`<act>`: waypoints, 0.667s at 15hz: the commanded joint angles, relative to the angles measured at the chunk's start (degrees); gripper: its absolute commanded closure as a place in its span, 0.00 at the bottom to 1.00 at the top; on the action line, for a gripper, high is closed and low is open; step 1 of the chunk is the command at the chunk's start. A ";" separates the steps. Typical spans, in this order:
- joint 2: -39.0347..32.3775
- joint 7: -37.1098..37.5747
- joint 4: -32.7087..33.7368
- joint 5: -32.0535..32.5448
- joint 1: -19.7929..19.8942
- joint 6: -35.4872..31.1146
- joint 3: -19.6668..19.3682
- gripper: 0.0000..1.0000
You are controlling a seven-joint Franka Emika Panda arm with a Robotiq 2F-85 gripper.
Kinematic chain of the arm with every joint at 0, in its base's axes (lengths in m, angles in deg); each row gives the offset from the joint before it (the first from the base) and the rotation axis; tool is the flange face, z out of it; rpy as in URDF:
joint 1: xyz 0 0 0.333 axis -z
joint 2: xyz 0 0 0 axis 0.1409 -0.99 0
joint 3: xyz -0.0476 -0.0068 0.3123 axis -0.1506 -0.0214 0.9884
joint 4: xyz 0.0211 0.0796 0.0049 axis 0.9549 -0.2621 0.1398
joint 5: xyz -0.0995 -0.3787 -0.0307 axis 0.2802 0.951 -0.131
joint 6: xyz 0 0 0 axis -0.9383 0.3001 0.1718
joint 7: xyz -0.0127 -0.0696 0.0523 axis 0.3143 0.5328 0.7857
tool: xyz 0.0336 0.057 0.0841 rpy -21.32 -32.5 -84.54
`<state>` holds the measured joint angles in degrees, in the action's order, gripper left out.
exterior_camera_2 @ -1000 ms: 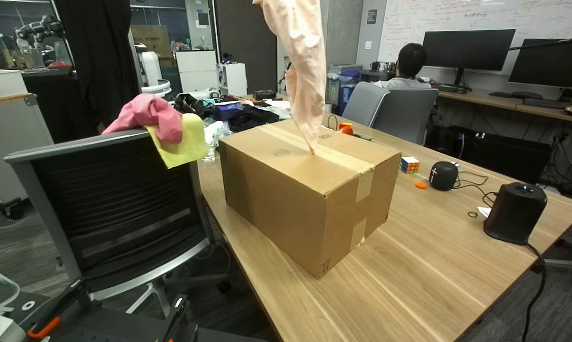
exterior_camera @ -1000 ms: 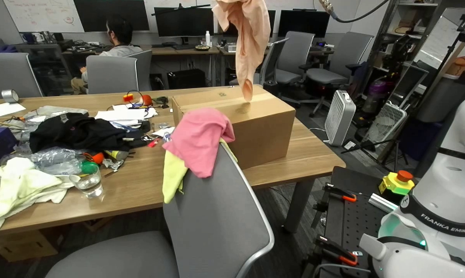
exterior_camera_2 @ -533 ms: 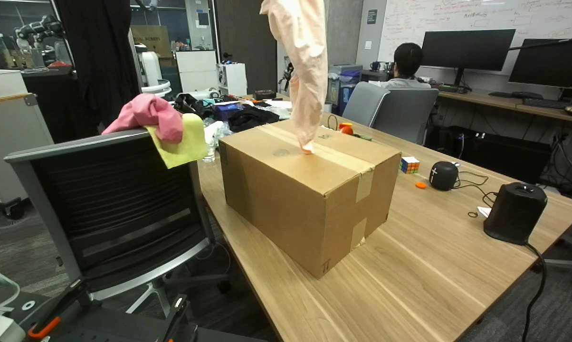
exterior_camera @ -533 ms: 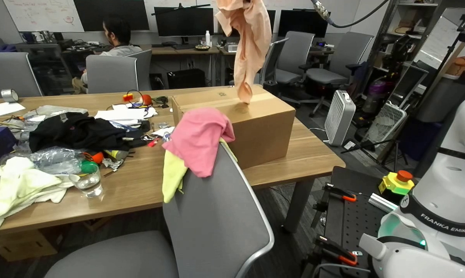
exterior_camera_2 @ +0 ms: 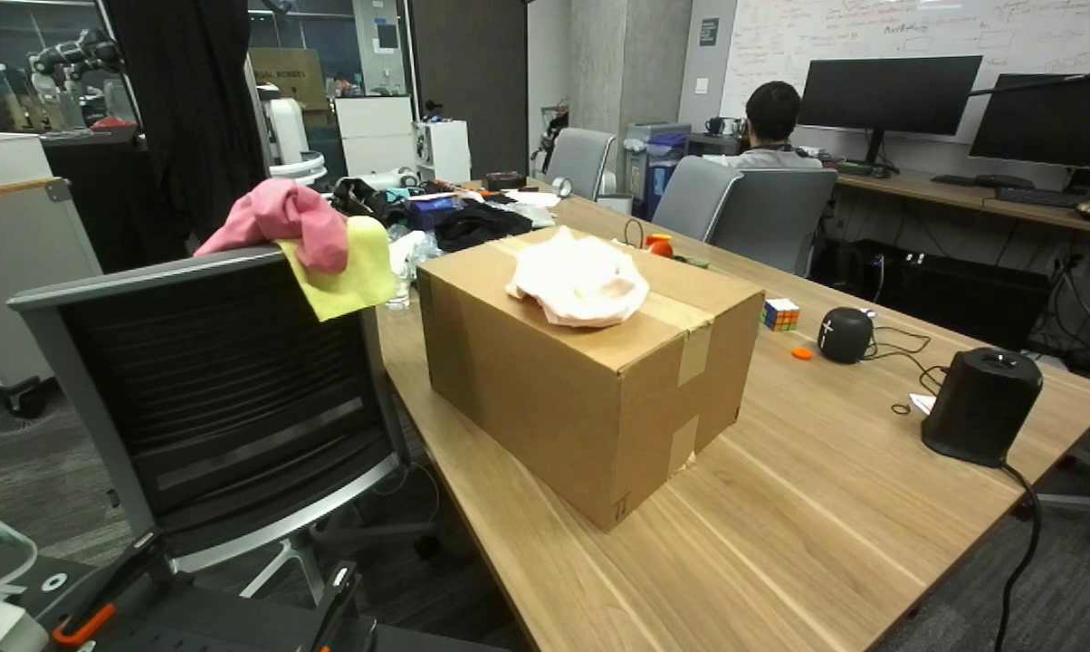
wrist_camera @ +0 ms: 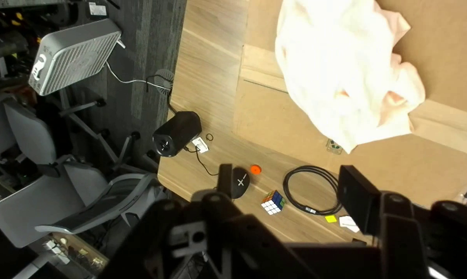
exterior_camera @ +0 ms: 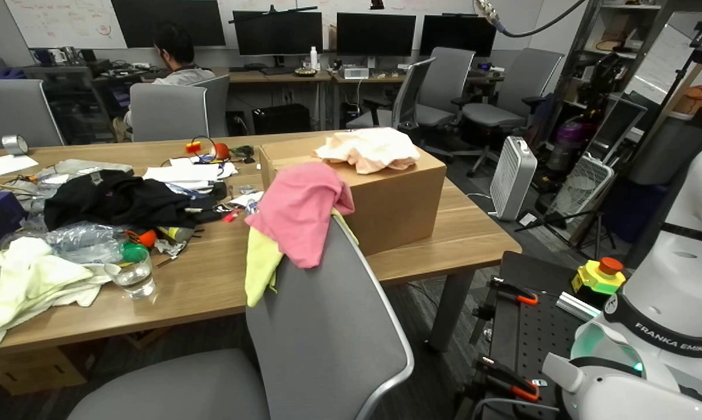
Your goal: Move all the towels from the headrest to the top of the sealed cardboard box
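Peach towel [wrist_camera: 338, 73] overexposed, end effector [wrist_camera: 289, 188] dark, blurred

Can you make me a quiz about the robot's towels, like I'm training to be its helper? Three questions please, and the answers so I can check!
1. True or false: the peach towel lies on top of the box.

2. What colour is the towel that lies partly over the yellow-green towel on the chair back?
A) blue
B) pink
C) black

3. Fill in the blank with "open" or "shut": in the wrist view, the gripper is ____.

Key:
1. True. It sits there in a crumpled heap.
2. B, the pink towel.
3. Open, with no towel in it.
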<state>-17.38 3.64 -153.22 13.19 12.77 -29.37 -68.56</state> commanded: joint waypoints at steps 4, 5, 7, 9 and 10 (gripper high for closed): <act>7.19 -8.26 -15.68 -0.83 -2.60 0.46 3.67 0.00; 8.93 -9.00 -19.34 -1.58 -4.44 0.24 3.44 0.00; 11.95 -10.75 -25.33 -2.32 -6.43 0.41 5.14 0.00; 14.46 -12.65 -30.09 -2.81 -8.64 0.83 6.98 0.00; 15.71 -13.53 -32.61 -3.30 -9.69 0.45 7.96 0.00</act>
<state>-8.29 -6.21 -176.93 11.37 5.48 -27.93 -62.33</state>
